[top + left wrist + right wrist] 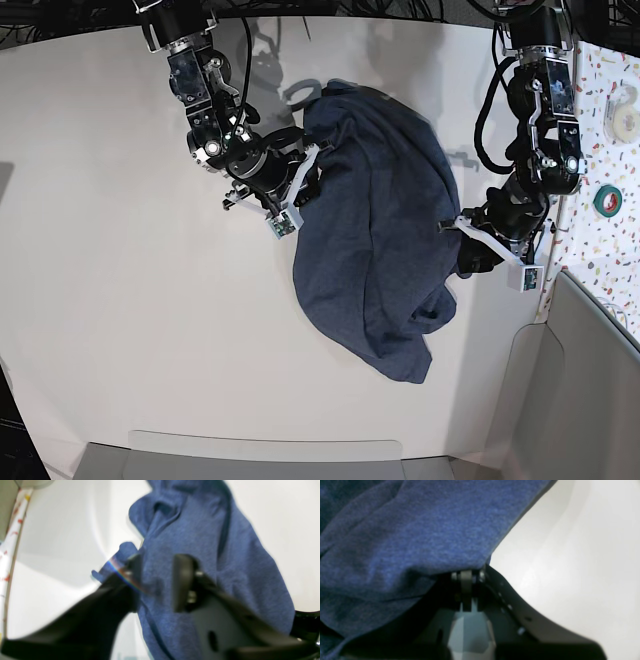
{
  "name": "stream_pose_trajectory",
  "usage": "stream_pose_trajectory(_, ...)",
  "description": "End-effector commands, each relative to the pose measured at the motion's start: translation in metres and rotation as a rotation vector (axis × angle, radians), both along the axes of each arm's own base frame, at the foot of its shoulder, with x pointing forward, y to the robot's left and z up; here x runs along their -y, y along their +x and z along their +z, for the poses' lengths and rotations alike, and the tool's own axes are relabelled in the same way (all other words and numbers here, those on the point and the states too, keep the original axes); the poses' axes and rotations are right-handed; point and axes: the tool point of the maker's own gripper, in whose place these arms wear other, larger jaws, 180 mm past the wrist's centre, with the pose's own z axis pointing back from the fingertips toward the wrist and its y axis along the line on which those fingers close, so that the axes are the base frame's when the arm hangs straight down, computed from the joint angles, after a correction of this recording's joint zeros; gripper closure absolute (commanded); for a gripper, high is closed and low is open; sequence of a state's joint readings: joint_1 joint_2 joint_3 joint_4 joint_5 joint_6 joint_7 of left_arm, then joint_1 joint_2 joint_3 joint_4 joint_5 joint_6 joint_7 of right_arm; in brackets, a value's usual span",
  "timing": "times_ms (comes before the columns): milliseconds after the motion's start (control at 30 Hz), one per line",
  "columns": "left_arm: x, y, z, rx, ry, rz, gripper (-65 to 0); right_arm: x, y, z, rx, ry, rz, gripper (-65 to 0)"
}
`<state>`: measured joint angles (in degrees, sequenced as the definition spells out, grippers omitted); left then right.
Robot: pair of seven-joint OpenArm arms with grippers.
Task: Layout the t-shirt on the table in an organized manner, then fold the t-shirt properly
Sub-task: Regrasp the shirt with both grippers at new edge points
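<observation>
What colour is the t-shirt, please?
Heathered navy blue t-shirt, clearest in the right wrist view.

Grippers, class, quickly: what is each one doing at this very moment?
Left gripper: empty jaws above the t-shirt, closing.
Right gripper: shut on the t-shirt's edge, above the table.

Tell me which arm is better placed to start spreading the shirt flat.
Right, probably. Its end effector is shut on the edge of the dark navy-blue heathered cotton t-shirt. The left end effector has no cloth between its fingers; the shirt lies well below it. Bare matte white table lies beyond the right arm.
</observation>
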<state>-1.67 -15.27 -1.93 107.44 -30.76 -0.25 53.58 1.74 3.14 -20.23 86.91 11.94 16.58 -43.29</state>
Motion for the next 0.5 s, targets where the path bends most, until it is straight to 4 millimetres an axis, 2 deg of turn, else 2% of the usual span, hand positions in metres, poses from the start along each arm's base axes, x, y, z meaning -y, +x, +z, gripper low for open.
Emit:
stream_pose_trajectory(0,0.009,0.007,0.014,0.053,-0.030,-0.007,-3.7,0.000,0.000,0.000,-0.006,-0.018,0.010,0.0)
stream_pose_trajectory(33,0.015,0.006,0.012,0.047,-0.050,-0.008,0.0,0.000,0.001,0.001,-0.003,-0.018,0.010,0.0)
stream_pose_trajectory(100,0.029,0.005,0.008,0.028,-0.078,-0.027,0.0,0.001,0.001,0.001,-0.003,-0.018,0.009,0.0)
stream_pose_trajectory(233,0.074,-0.005,-0.017,-0.067,-0.124,-0.120,-0.6,0.001,0.001,0.001,-0.003,-0.018,0.007,0.0)
stream_pose_trajectory(333,0.104,-0.017,-0.044,-0.150,-0.145,-0.185,0.0,0.001,0.001,0.001,-0.003,-0.018,0.007,0.0)
stream_pose_trajectory(400,0.115,-0.024,-0.065,-0.216,-0.144,-0.213,0.0,0.001,0.002,0.002,-0.001,-0.017,0.006,0.0)
stream_pose_trajectory(467,0.117,-0.031,-0.087,-0.278,-0.143,-0.213,0.0,0.002,0.003,0.004,0.005,-0.016,0.003,0.0)
